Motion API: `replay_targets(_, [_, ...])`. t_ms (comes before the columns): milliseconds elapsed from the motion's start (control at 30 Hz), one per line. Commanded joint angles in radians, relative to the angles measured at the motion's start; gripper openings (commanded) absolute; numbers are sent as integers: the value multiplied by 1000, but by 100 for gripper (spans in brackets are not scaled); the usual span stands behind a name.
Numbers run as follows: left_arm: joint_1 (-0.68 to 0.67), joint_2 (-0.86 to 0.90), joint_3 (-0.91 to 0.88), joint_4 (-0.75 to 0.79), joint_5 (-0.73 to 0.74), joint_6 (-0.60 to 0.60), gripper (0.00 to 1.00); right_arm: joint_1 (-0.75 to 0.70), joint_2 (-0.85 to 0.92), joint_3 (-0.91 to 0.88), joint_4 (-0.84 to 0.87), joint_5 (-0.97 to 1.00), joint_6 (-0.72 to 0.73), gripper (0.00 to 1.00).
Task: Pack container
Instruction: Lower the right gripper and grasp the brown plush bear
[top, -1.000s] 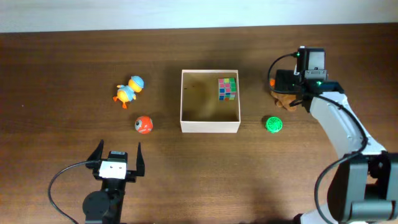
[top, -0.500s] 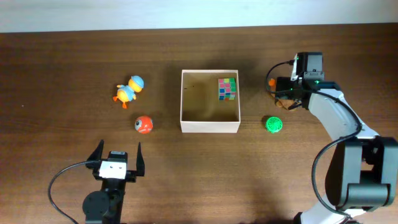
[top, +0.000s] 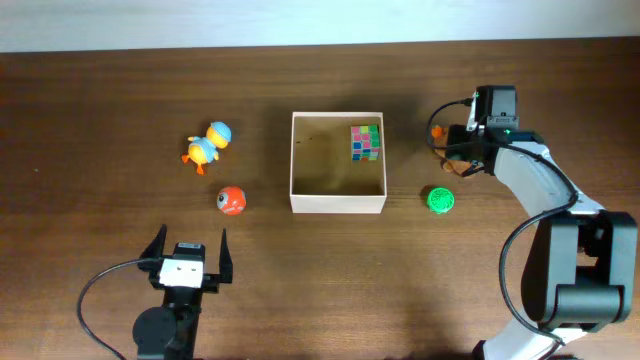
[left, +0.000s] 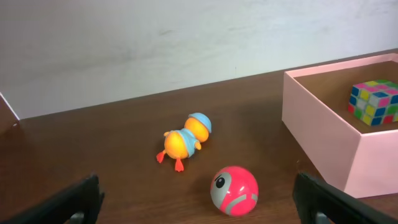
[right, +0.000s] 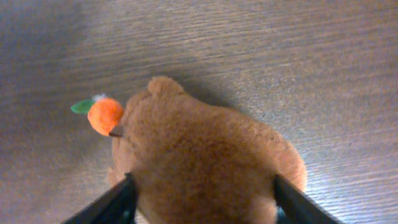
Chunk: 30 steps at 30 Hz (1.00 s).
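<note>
The container is a square shallow box with cream walls at the table's middle, and a multicoloured cube lies in its far right corner. Both show in the left wrist view, container and cube. My right gripper is right of the container, its fingers closing around a brown plush toy with an orange carrot. My left gripper is open and empty near the front edge, facing a red ball and an orange duck.
The orange duck and the red ball lie left of the container. A green ball lies right of the container's front corner, just in front of my right gripper. A pale wall runs behind the table's far edge.
My right gripper has moved a little nearer and leftward, down onto the brown plush toy. The left arm and the other toys have not moved.
</note>
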Motion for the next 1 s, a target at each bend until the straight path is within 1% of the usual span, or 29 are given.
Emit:
replay_targets(0, [-3, -9, -6, -1, -11, 12, 99, -2, 29, -6, -4, -29, 13, 49])
replay_targets(100, [-3, -9, -6, -1, -11, 12, 99, -2, 29, -6, -4, -29, 13, 39])
replay_targets(267, [-3, -9, -6, -1, -11, 12, 99, -2, 29, -6, -4, -29, 13, 18])
replay_targets(333, [-3, -9, -6, -1, -11, 12, 99, 0, 29, -6, -5, -29, 13, 12])
replay_targets(400, [-3, -9, -6, -1, -11, 12, 99, 1, 29, -5, -4, -29, 13, 9])
replay_targets(467, [-3, -9, -6, -1, -11, 12, 99, 1, 27, -5, -4, -36, 13, 4])
replay_targets(800, [-3, -9, -6, -1, -11, 12, 99, 1, -11, 36, -13, -71, 13, 4])
replay_targets(967, [-3, -9, -6, -2, -11, 12, 99, 1, -51, 113, -84, -102, 13, 4])
